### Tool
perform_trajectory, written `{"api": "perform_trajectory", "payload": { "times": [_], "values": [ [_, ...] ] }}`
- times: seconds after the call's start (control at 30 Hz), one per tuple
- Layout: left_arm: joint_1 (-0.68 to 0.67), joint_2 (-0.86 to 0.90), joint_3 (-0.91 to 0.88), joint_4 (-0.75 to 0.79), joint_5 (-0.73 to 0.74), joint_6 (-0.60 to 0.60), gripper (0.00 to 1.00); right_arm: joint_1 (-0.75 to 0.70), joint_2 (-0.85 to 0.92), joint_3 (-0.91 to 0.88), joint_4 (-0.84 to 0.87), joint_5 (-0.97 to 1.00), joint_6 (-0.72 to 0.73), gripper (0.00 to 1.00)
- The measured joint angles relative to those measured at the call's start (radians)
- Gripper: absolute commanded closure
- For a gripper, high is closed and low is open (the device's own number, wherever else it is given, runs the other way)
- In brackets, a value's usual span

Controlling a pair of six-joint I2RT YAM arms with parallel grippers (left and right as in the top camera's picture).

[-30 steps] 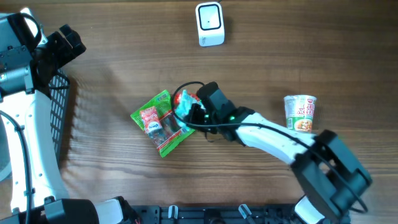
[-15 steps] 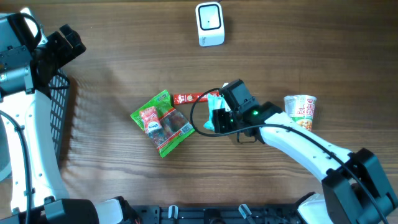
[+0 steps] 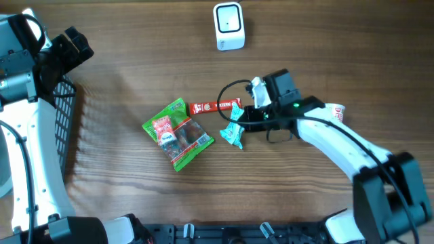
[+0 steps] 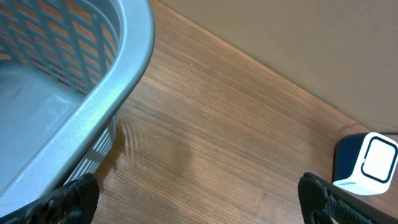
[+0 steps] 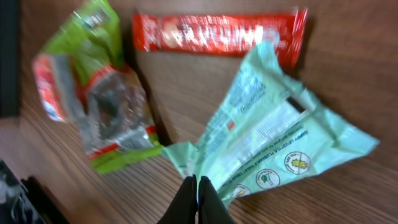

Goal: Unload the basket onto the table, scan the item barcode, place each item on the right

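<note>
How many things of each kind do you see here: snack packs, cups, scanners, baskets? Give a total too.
Snack packs: 4 (green bag, small red packet on it, red bar, mint packet)
Cup: 1
Scanner: 1
Basket: 1
Total: 7

The mint-green packet (image 5: pixel 267 143) carried white panels of dark print. At its twelve o'clock lay a red wrapper (image 5: pixel 217 34) with pale lettering; at nine o'clock, a lime-and-red bag (image 5: pixel 93 93). The table (image 3: pixel 135 54) showed brown wood grain.

Checkout-style tabletop: scanner (image 3: pixel 228 26), basket (image 4: pixel 74 93), snack packs (image 3: pixel 178 133).
</note>
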Motion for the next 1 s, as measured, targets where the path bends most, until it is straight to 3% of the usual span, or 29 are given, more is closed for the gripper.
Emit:
{"api": "perform_trajectory", "payload": {
  "times": [0.2,0.4,0.6,0.87,1.0],
  "values": [
    [0.000,0.000,0.000,0.000,0.000,0.000,0.00,-0.006,0.154,0.006,0.001,-0.047,-0.007,0.96],
    [0.000,0.000,0.000,0.000,0.000,0.000,0.00,-0.044,0.148,0.064,-0.209,-0.061,-0.035,0.93],
    [0.000,0.000,0.000,0.000,0.000,0.000,0.00,-0.031,0.061,0.102,-0.211,-0.134,-0.078,0.96],
    [0.000,0.000,0.000,0.000,0.000,0.000,0.00,0.057,0.061,-0.040,-0.021,-0.098,-0.085,0.96],
    [0.000,0.000,0.000,0.000,0.000,0.000,0.00,0.058,0.060,-0.140,0.160,-0.049,-0.056,0.93]
  ]
}}
